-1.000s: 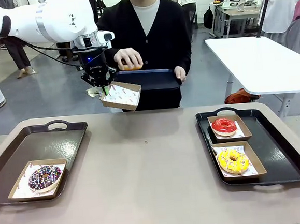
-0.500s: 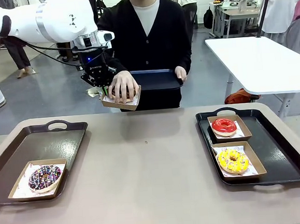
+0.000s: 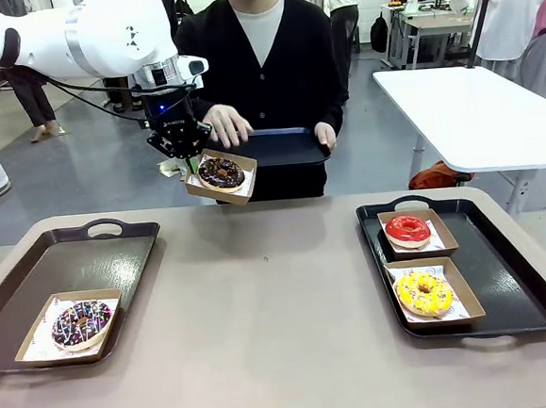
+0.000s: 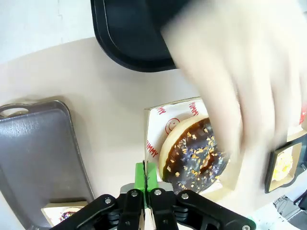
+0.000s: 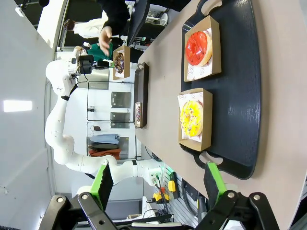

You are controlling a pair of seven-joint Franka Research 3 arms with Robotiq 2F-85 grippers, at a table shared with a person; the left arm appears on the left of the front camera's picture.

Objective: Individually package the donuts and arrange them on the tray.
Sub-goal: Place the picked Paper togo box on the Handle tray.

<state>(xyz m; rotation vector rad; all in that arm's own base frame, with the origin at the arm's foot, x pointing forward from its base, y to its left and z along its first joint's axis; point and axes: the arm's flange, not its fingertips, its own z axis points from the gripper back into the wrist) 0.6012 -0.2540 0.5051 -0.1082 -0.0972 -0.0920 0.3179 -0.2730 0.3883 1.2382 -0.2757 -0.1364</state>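
High over the table's far edge, my left gripper (image 3: 190, 163) is shut on the rim of a brown cardboard box (image 3: 237, 183) lined with white paper. In the box lies a chocolate donut (image 3: 221, 173) with pale crumbs, also seen close up as the donut (image 4: 194, 158) beside the pinched box edge and left gripper (image 4: 147, 176). The person's hand (image 3: 228, 125) hovers just behind the box. A boxed chocolate donut with purple sprinkles (image 3: 81, 323) sits on the left tray (image 3: 88, 261). The red donut (image 3: 407, 229) and yellow donut (image 3: 424, 292) lie boxed on the right tray (image 3: 516, 284). My right gripper (image 5: 159, 184) is open off to the side of that tray.
The person stands at the far side holding a dark tray (image 3: 288, 148) in the other hand. A white table (image 3: 474, 113) stands at the back right. The tabletop (image 3: 271, 299) between the two trays is bare.
The box in my left gripper was empty a second ago; the person's hand set the chocolate donut into it and has drawn back. Neither arm has moved.
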